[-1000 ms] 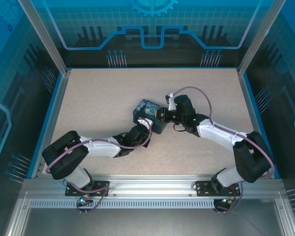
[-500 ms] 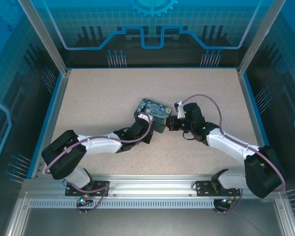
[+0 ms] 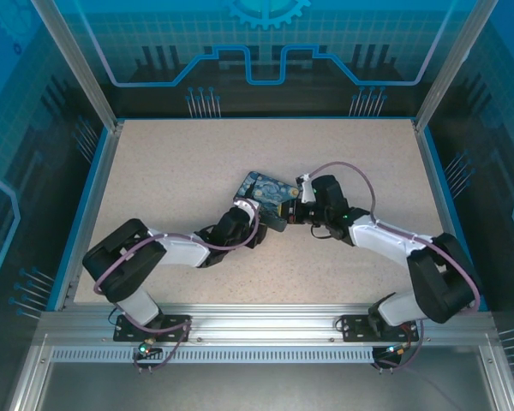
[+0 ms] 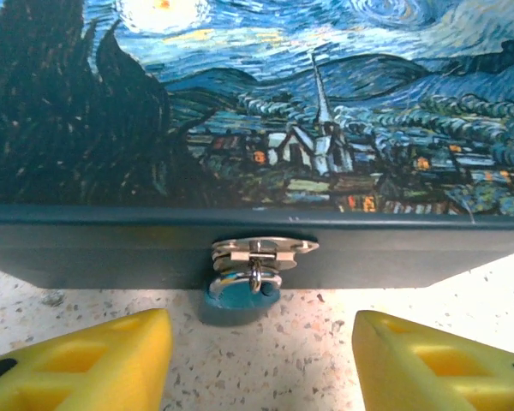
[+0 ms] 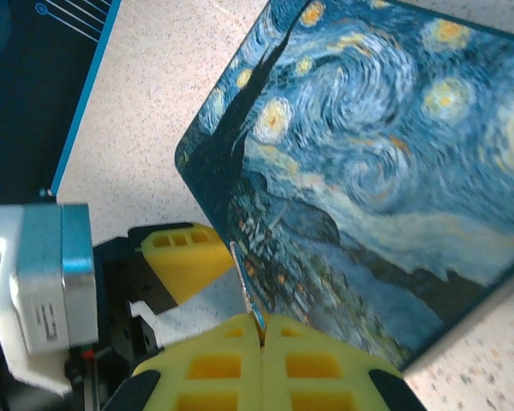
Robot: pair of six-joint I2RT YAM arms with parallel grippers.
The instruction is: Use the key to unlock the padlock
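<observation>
With left fingers (image 4: 94, 360) spread and the padlock (image 4: 242, 289) dangling from the tin (image 4: 343, 128) hasp (image 4: 261, 248) just ahead between them, grip the padlock steady. Then, right fingers (image 5: 214, 364) pressed together pinching the key (image 5: 245, 282), feed it in straight, no forcing.

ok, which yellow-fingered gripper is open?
The left gripper: its fingers stand apart, facing the small metal padlock. The right gripper is pressed shut on the thin metal key.

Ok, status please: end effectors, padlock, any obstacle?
Left end effector open, facing padlock under latch of tin. Right end effector shut on key at tin's edge. No obstacle before padlock.
</observation>
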